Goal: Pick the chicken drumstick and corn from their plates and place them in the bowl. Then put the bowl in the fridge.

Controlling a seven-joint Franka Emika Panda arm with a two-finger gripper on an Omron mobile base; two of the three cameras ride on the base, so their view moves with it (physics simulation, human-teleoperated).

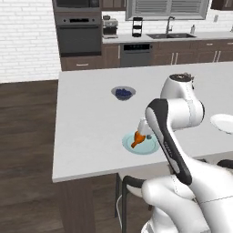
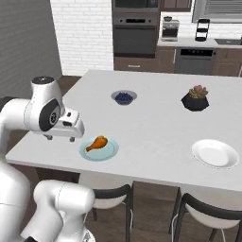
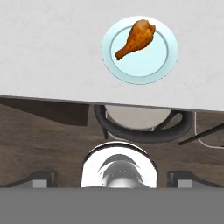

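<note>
Two foods have to go into the bowl, and you are on the first: the chicken drumstick lies untouched on the light blue plate near the front edge of the desk. Your gripper hangs above that edge, just beside the plate and short of the meat, with the fingers spread wide and holding nothing. From the hand camera the drumstick sits ahead of the fingers, fat end farther off, thin bone end pointing back toward you. Next you need to reach forward over the plate, centre on the drumstick, turn the wrist so the fingers straddle it across its width, then descend. The white plate off to the right looks bare, though the view may be too coarse to show corn.
</note>
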